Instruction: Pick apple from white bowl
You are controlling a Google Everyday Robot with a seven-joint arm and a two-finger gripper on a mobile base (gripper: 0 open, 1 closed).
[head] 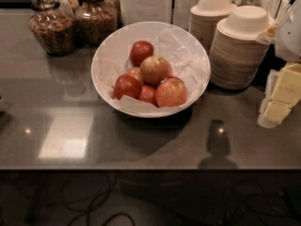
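looking to the right edge, you find the gripper [282,95] as pale yellow blocks under a white housing. the frame cuts part of it off, and you cannot tell whether it is open or closed. it sits over the right end of the counter [141,140], well apart from the fruit.

just to its left stand two stacks of beige bowls [242,51], each topped by an upturned one. the rear stack is partly hidden by the front one. they stand between the gripper and the white bowl [106,55], and the front stack is just beside the bowl's right rim.

the white bowl sits mid-counter, lined with crumpled white paper [181,51]. the apple [155,69], the palest one, tan-yellow with a red blush, rests on top of the heap near the bowl's middle. it leans against the orange-red apple [170,92] in front and to its right. a deep red apple [141,52] lies behind it, and other red apples [126,86] crowd to its left and below, partly hidden by one another.

at the back left you see two glass jars [51,29] of brown contents, their tops cut off. at the top right, pale items behind the stacks are too cluttered to make out. below the counter edge, dark cables [89,206] lie in shadow.
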